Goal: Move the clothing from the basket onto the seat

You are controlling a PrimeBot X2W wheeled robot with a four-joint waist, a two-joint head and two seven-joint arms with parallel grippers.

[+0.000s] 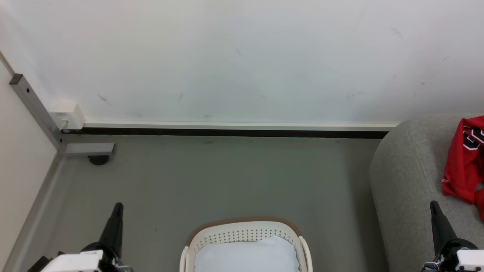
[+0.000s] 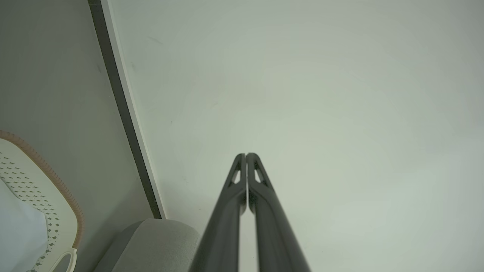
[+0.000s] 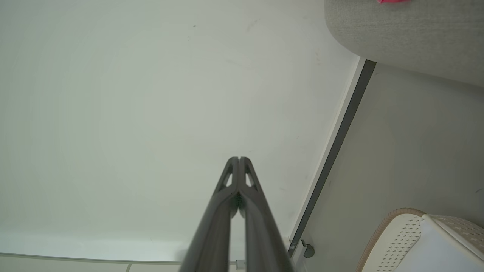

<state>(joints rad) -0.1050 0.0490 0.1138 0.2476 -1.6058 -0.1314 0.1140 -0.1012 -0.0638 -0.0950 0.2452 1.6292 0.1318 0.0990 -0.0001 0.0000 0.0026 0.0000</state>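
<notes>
Red clothing (image 1: 463, 158) lying on the grey seat (image 1: 408, 177) at the right, cream basket (image 1: 242, 230) on the floor (image 1: 227, 177) with a pale cloth (image 1: 245, 257) inside, left claw (image 1: 118, 206) and right claw (image 1: 433, 204) both pinched tight, holding nothing

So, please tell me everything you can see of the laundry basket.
The basket is oval, of cream-white plastic, with rows of small holes in its wall, a brown rim and white side handles. It stands upright on the grey floor, apart from the sofa. A pale blue-white cloth lies inside.
</notes>
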